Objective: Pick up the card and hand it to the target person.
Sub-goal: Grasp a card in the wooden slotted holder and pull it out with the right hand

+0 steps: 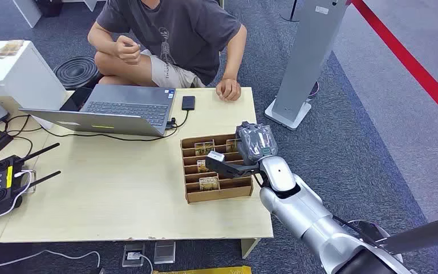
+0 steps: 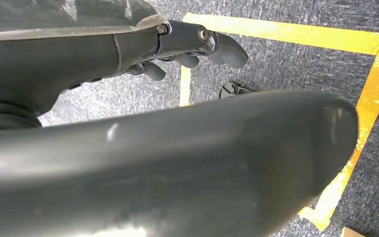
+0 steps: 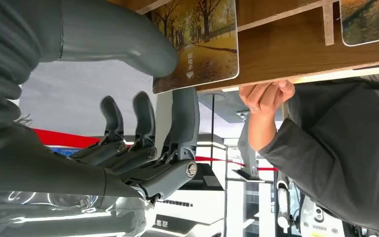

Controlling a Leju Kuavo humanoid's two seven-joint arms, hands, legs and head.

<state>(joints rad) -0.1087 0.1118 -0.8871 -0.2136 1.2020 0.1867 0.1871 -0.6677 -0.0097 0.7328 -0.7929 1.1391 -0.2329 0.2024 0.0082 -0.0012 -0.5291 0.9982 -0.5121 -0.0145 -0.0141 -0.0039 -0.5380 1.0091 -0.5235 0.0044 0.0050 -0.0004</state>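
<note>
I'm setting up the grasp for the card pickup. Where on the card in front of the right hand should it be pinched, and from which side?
Take the card by its free upper edge, coming from above. It stands on edge in a slot of the cardboard rack, so only that edge sticks out clear of the dividers. The right hand already has its thumb on one face and a finger behind the other.

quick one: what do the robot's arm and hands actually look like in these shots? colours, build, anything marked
The right arm is glossy silver with rounded shell segments and a darker joint at the wrist. The right hand has a grey ribbed, translucent-looking cover on its back, a thick grey thumb and darker fingers with visible metal pivot screws. The left hand is dark grey too, also with screws. No readable markings.
</note>
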